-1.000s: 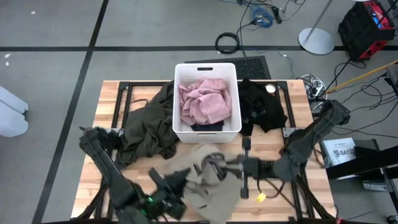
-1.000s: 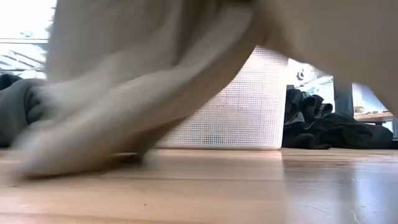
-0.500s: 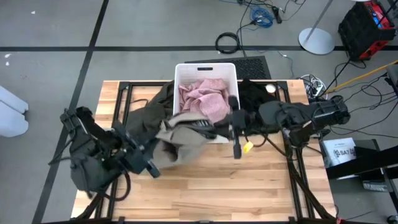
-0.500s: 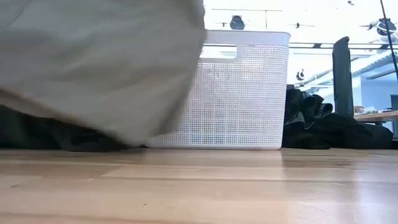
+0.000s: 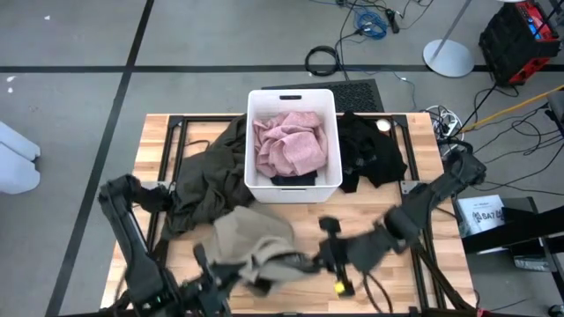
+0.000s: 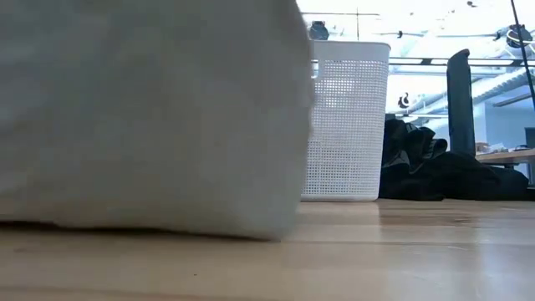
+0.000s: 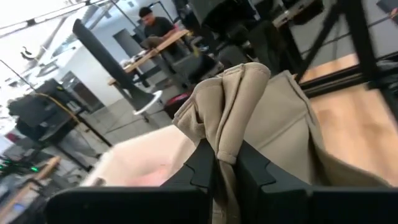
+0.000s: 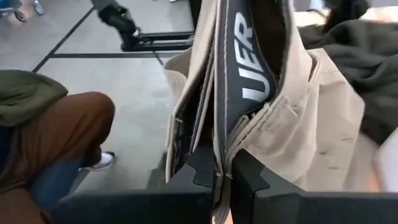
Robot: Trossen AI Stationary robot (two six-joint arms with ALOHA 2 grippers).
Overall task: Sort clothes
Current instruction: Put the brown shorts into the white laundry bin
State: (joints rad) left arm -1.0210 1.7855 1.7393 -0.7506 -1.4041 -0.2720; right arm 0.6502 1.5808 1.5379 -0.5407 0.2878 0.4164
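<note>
Both grippers — left and right — are clenching the khaki garment, now pulled back from the white bin to the near table edge — sorting undecided.

Overhead, table-level, two wrist cameras

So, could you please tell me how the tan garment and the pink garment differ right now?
The tan garment hangs over the table in front of the bin, pinched by both the left gripper and the right gripper; the pink garment sits untouched inside the white bin. The tan one is bunched and lifted, the pink one settled. Both are crumpled fabric.
</note>
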